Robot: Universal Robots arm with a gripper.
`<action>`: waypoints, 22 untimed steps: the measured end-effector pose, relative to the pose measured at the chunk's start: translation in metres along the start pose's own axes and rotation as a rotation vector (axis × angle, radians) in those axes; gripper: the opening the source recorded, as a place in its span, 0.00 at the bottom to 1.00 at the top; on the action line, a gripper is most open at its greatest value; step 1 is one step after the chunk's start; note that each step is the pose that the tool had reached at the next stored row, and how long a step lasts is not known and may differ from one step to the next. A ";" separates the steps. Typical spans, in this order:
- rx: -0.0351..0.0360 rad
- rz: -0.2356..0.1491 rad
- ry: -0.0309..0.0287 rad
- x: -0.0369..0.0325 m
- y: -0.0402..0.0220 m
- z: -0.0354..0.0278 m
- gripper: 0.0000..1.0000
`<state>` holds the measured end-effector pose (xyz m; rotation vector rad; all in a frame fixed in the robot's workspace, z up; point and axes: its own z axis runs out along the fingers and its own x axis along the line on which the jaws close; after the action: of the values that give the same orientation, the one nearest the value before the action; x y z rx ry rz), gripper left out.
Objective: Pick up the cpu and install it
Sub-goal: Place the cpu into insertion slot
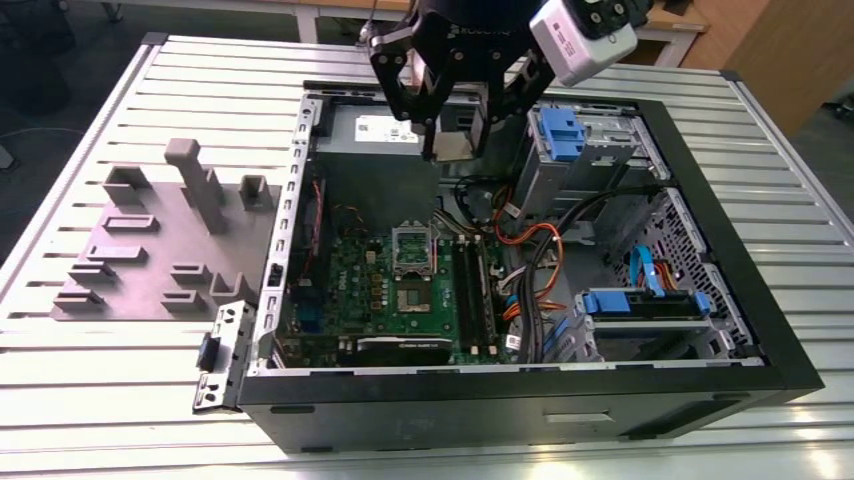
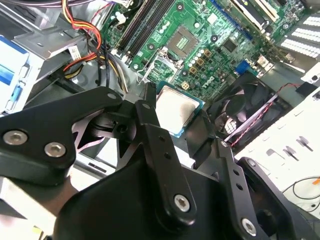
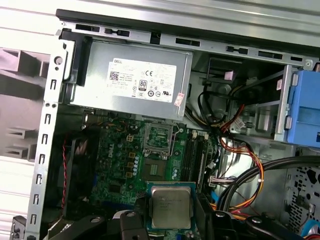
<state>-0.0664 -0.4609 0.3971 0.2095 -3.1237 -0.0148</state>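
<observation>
The cpu [image 3: 171,208] is a small flat square chip with a silver-grey metal top set on a darker green rim. Faint print shows on the metal. It is held off the ground, pinched at two opposite edges between the black fingers of the gripper [image 3: 171,220]. Its metal face is turned towards both wrist views [image 2: 174,110]. In the exterior view it [image 1: 454,145] hangs above the far part of the open case, apart from the board [image 3: 120,165] beneath it and not seated in it.
</observation>
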 end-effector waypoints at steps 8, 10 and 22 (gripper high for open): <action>0.0001 -0.003 0.0001 0.0000 -0.0002 0.0000 0.47; 0.0000 -0.003 0.0001 0.0000 -0.0002 0.0000 0.47; 0.0005 -0.047 0.0005 0.0000 -0.0002 0.0000 0.47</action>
<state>-0.0664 -0.4611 0.3971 0.2823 -3.1177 -0.0144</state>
